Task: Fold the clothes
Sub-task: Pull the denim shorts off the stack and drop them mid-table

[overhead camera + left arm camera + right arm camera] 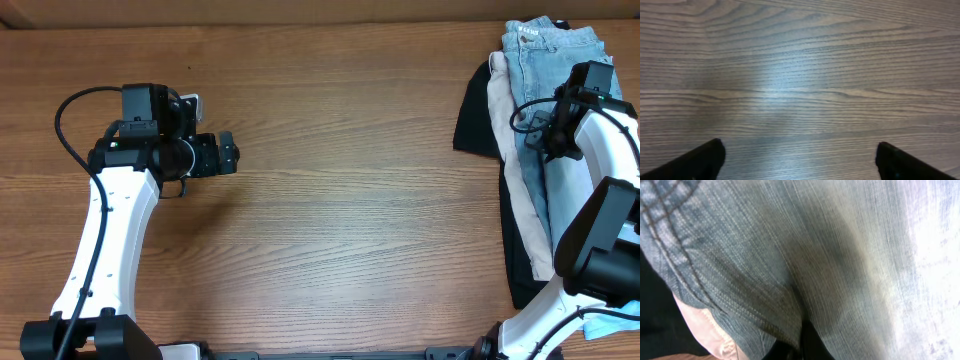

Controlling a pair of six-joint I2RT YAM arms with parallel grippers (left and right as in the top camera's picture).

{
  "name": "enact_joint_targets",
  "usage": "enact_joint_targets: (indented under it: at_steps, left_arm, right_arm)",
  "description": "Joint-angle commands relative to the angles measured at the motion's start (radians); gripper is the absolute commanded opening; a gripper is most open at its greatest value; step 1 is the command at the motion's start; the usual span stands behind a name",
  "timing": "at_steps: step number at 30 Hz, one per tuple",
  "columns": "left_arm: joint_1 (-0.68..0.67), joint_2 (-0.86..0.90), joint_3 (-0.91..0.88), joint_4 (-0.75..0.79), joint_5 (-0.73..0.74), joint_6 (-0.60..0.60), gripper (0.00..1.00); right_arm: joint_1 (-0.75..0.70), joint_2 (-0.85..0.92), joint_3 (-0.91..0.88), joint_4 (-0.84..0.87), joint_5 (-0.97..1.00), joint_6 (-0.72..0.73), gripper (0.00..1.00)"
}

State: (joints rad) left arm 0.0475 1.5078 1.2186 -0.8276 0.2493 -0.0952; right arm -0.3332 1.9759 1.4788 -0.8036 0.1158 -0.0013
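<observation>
Hovering tight over denim shorts (535, 70), right tool (548, 128) works pile at right edge of bench (350, 200), likely to draw them off beige shorts (515, 190) and black garment (475, 120). Its opening: shut. Left tool (228, 153) spread wide, holding nothing, standing by.

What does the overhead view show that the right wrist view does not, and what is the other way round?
Only overhead: both arms, the left gripper above the wooden table, the right gripper at the pile, and the whole pile: denim shorts on beige shorts on a black garment.
Only right wrist: the denim weave, a stitched seam and a dark crease, close up.
Both: denim with beige and black cloth under its edge.
</observation>
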Motion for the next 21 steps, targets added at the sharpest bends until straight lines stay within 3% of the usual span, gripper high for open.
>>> enact_joint_targets:
  at_steps: [1, 9, 15, 21]
  left_arm:
    - [-0.002, 0.008, 0.021, 0.003, -0.051, 0.021, 0.93]
    - [0.0, 0.008, 0.037, 0.024, -0.077, 0.02, 0.94]
    - [0.025, 0.008, 0.064, 0.016, -0.081, 0.02, 0.97]
    - [0.1, 0.008, 0.068, 0.016, -0.148, 0.021, 1.0]
  right_arm:
    - [-0.002, -0.01, 0.04, -0.02, 0.02, 0.033, 0.04]
    - [0.128, -0.107, 0.225, -0.288, -0.078, 0.035, 0.04]
    - [0.374, -0.117, 0.281, -0.463, -0.119, 0.086, 0.04]
    - [0.66, -0.117, 0.252, -0.484, -0.204, 0.146, 0.04]
